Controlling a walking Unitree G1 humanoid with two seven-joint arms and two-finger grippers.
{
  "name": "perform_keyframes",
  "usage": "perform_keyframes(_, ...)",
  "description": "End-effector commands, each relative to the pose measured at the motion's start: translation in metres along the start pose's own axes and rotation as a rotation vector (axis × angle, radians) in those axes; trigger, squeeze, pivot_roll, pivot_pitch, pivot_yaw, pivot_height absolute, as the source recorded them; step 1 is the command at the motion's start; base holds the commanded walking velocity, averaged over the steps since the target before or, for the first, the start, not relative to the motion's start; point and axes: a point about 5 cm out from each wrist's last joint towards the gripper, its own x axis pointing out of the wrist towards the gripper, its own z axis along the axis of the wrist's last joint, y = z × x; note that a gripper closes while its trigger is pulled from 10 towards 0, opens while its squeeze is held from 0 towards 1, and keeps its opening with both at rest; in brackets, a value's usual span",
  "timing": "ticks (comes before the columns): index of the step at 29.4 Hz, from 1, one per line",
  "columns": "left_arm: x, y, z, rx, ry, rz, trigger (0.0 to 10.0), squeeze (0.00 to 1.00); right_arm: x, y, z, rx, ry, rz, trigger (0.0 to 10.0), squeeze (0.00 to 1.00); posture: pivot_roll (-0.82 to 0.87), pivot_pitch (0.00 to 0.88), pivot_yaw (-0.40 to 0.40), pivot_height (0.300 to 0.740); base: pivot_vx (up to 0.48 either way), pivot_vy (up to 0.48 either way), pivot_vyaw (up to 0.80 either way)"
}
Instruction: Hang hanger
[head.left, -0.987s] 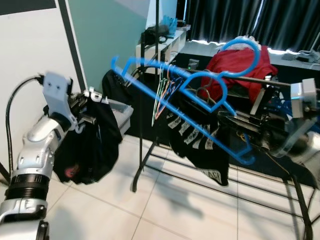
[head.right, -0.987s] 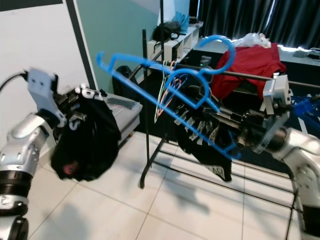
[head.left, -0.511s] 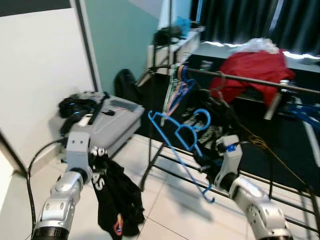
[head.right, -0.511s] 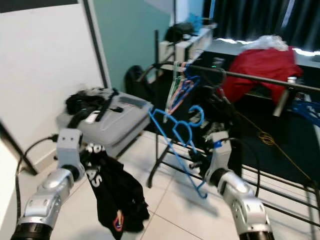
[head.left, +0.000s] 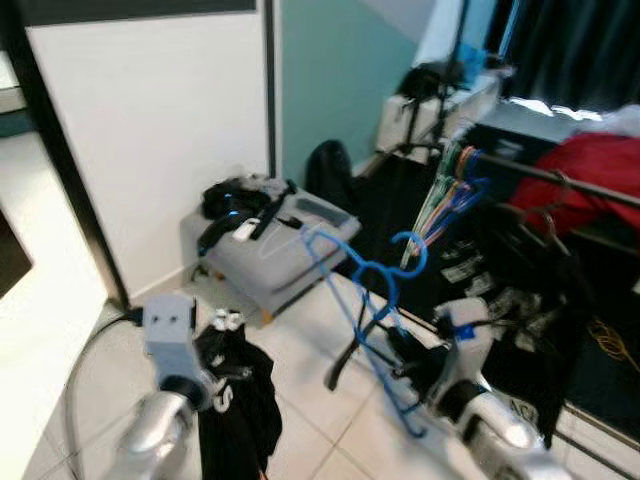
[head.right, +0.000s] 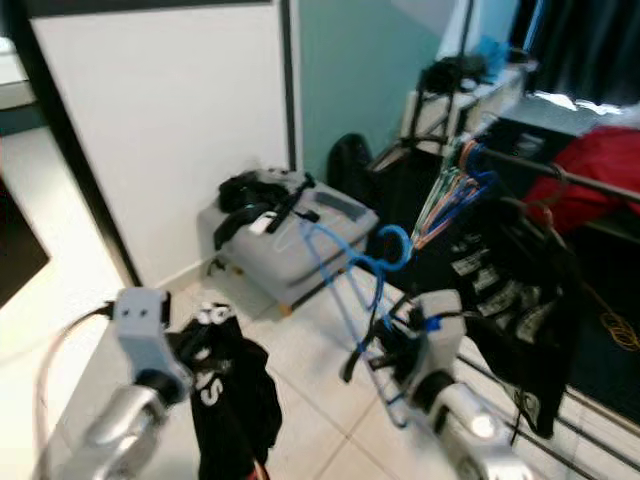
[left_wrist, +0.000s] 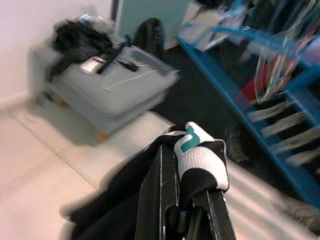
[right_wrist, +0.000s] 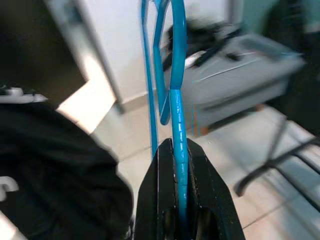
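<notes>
My right gripper (right_wrist: 179, 200), clamped on the blue hanger (head.left: 372, 300), has dropped to lower centre, away from the clothes rail (head.left: 560, 180) at right; hanging seemingly remains undone. My left gripper (left_wrist: 182, 200) pinches a black garment (head.left: 240, 420).

No readable text anywhere. White lettering showed on the black garment (head.right: 228, 392) clamped in the left gripper (left_wrist: 182, 200), too blurred to make out. A teal mark sat on its white mesh patch (left_wrist: 200, 159), shape unclear. White tags on the hanging dark clothes (head.right: 520, 300) were illegible.
</notes>
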Motion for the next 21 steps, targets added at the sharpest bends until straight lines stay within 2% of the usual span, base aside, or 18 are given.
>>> perform_keyframes(1,0.004,0.002,0.002,-0.018,-0.019,0.002,10.0,0.00,0.002,-0.005,0.004,-0.015,-0.026,-0.022,10.0,0.00,0.00,0.000,-0.087,0.740,0.000,0.000,0.74)
perform_keyframes(2,0.004,0.002,0.002,-0.018,-0.019,0.002,10.0,0.00,0.002,-0.005,0.004,-0.015,-0.026,-0.022,10.0,0.00,0.00,0.000,-0.087,0.740,0.000,0.000,0.74)
perform_keyframes(3,0.010,-0.006,0.000,-0.036,0.006,-0.091,10.0,0.00,0.008,-0.004,0.004,-0.025,-0.027,0.000,10.0,0.00,0.02,0.000,-0.094,0.740,0.000,0.000,0.73)
perform_keyframes(4,0.010,-0.006,0.000,-0.036,0.006,-0.091,10.0,0.00,0.008,-0.004,0.004,-0.025,-0.027,0.000,10.0,0.00,0.02,0.000,-0.094,0.740,0.000,0.000,0.73)
perform_keyframes(5,0.011,-0.011,-0.001,-0.048,0.024,-0.156,10.0,0.00,0.011,-0.003,0.004,-0.027,-0.025,0.012,10.0,0.00,0.01,0.000,-0.092,0.740,0.000,0.000,0.73)
perform_keyframes(10,0.010,-0.011,0.002,-0.044,0.020,-0.176,10.0,0.00,0.011,-0.002,0.004,-0.021,-0.025,0.012,10.0,0.00,0.02,0.000,-0.089,0.740,0.000,0.000,0.74)
perform_keyframes(12,0.014,-0.007,0.006,-0.021,0.000,-0.135,10.0,0.00,0.011,-0.001,0.004,-0.012,-0.027,0.010,10.0,0.00,0.03,0.000,-0.077,0.740,0.000,0.000,0.73)
perform_keyframes(15,0.016,-0.008,0.007,0.010,-0.002,-0.124,10.0,0.00,0.011,0.001,0.004,-0.005,-0.029,0.004,10.0,0.00,0.03,0.000,-0.072,0.740,0.000,0.000,0.74)
perform_keyframes(21,0.014,-0.021,0.005,0.009,0.029,-0.216,10.0,0.00,0.012,0.000,0.007,0.022,-0.046,-0.016,10.0,0.00,0.02,0.000,-0.047,0.740,0.000,0.000,0.74)
